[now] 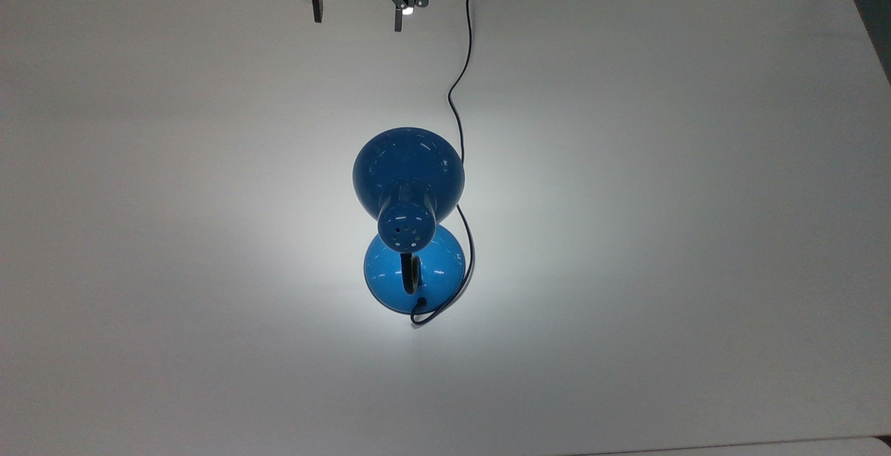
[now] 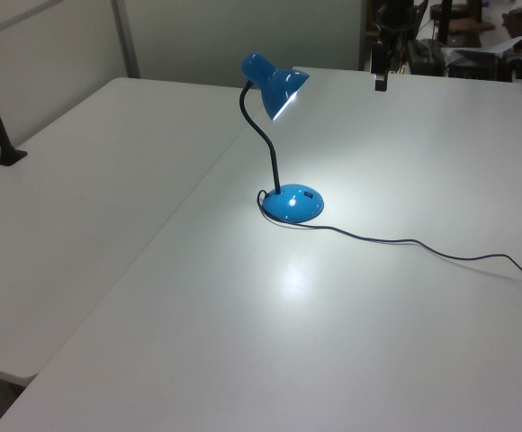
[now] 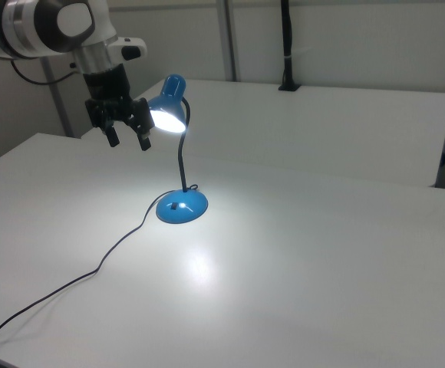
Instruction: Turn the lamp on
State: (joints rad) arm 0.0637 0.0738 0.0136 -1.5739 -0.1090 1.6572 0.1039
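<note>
Lamp (image 1: 408,184) position governs any further move: it stands near the middle of the white table (image 1: 696,233), shade lit and throwing a bright pool on the tabletop, so the task reads as already done. Reading the top view from its left to its right, bare tabletop comes first, then the lamp on the centre line, then the cord (image 1: 456,104) running up along the lamp's right side toward the table's far edge. The gripper (image 1: 356,17) hangs at the top view's upper edge, slightly to the top view's left of the lamp, its two fingers spread wide apart and holding nothing. The lamp lies well apart from it, straight down the top view. The lamp's long axis, from shade through cap to base (image 1: 415,273), runs along that same line, with the shade at the end nearer the gripper and the base at the far end. In the right view the gripper (image 3: 127,139) sits high, at about shade height and just to the right view's left of the shade, while the base (image 3: 181,207) rests on the table below. In the left view the lamp (image 2: 274,85) leans its shade toward the gripper (image 2: 381,79), which hangs over the far side of the table. Any return to the base would have to pass round or under the shade.
</note>
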